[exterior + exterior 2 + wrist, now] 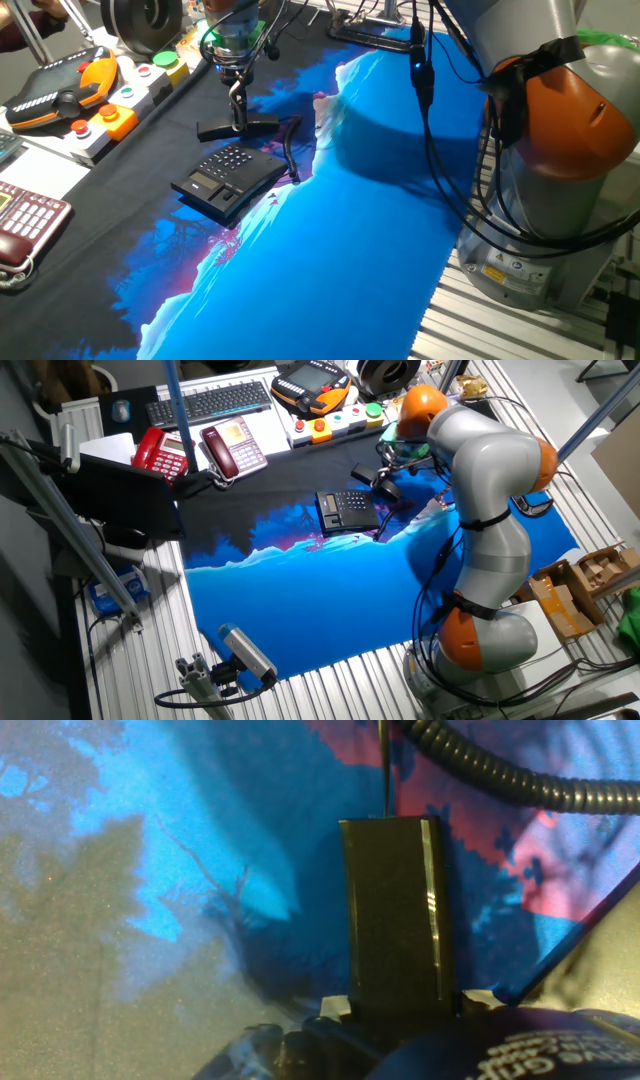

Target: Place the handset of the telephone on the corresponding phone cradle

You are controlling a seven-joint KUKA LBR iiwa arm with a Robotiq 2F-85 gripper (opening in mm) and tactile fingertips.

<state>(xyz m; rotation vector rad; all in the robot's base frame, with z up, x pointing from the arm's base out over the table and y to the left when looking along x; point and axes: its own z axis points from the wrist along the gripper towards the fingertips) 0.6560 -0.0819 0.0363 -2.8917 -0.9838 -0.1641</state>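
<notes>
Handset (237, 127) lying just behind telephone (229, 178), toward desk's far edge, mid-bar between part-open gripper (238, 112) fingers. Cradle (258, 176) empty. Judged light, stiff, slippery plastic; coiled cord (520, 782) springy, may tug. Mid-bar hold suits balance.

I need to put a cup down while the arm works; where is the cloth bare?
Bare: the wide blue cloth between the telephone and the arm's base. Crowded: behind the telephone, where the tool is about to grip the handset, and the far edge with the button box and red phone.
</notes>
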